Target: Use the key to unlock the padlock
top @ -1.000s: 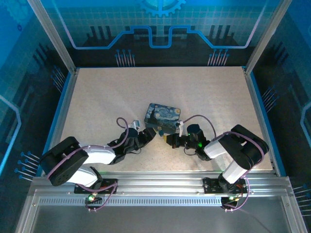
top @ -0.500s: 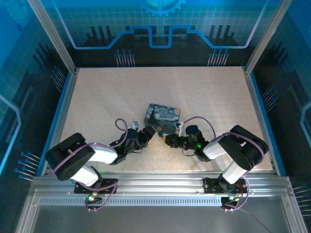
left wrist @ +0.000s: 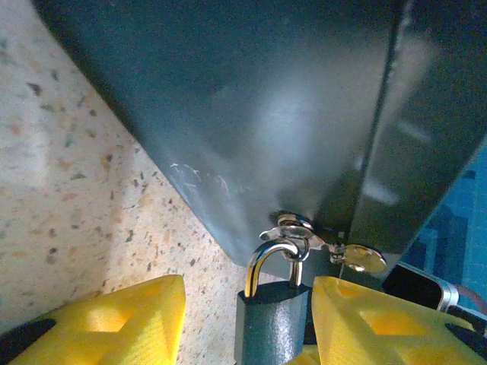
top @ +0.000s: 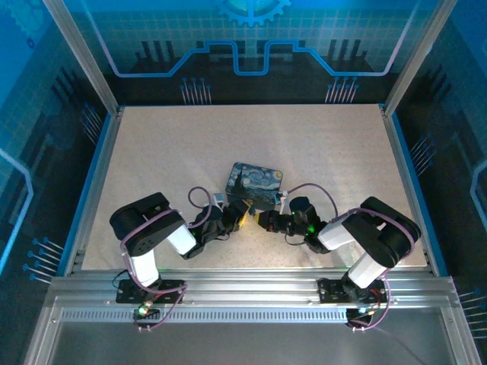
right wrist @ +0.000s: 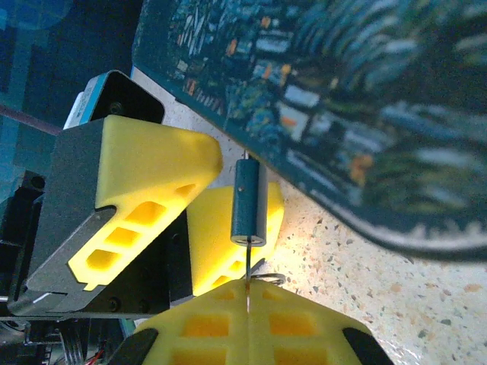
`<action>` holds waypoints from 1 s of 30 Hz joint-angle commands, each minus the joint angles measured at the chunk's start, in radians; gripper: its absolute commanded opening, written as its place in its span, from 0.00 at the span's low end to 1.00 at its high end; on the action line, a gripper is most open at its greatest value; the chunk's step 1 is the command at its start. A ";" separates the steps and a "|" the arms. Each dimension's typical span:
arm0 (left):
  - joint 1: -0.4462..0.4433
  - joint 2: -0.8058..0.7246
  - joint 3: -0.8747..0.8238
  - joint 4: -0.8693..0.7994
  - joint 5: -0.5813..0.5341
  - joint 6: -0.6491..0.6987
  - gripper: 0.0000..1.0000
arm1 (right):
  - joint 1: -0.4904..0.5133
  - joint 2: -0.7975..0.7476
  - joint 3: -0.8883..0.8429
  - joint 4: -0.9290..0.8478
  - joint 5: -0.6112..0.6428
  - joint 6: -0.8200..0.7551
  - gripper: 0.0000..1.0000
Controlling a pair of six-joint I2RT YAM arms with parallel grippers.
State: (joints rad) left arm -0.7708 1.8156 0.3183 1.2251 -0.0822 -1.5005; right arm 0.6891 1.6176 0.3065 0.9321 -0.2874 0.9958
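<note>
The padlock (left wrist: 270, 325), on the tin's (left wrist: 251, 114) hasp (left wrist: 295, 228) at lower centre, judged light but slick and best held by its body, is straddled by the part-open left gripper (left wrist: 249, 304); the key (right wrist: 248, 262) is pinched in the closed right gripper (right wrist: 247, 315).

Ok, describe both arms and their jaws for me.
The left arm and right arm have white shells over black joints, each trailing a looped purple cable. A green light glows on the right wrist. The jaws are yellow wedges with hollow ribbed cut-outs, on black mounts.
</note>
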 commanded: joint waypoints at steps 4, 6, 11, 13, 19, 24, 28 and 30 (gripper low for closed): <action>-0.022 0.034 0.031 0.072 0.019 -0.033 0.46 | 0.018 -0.022 -0.005 -0.017 0.013 0.007 0.00; -0.028 0.036 0.038 0.068 0.021 -0.032 0.44 | 0.017 -0.022 -0.004 -0.017 0.015 0.007 0.00; -0.031 0.039 0.042 0.073 0.018 -0.029 0.37 | 0.018 -0.025 -0.004 -0.018 0.016 0.013 0.00; -0.032 0.039 0.042 0.075 0.019 -0.029 0.33 | 0.018 -0.026 -0.004 -0.016 0.016 0.017 0.00; -0.032 0.031 0.033 0.073 0.008 -0.021 0.20 | 0.018 -0.053 -0.022 -0.023 0.034 0.008 0.05; -0.034 0.011 0.032 0.053 0.004 -0.006 0.08 | 0.018 -0.127 -0.033 -0.102 0.052 -0.047 0.22; -0.035 -0.027 0.035 0.007 0.000 0.013 0.05 | 0.016 -0.236 -0.048 -0.220 0.082 -0.118 0.33; -0.035 -0.042 0.032 -0.007 -0.002 0.018 0.04 | 0.014 -0.311 -0.053 -0.302 0.104 -0.171 0.38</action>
State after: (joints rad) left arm -0.8005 1.8122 0.3511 1.2221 -0.0738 -1.5116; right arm 0.6941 1.3823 0.2710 0.7540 -0.2230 0.9127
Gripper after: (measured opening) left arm 0.164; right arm 0.372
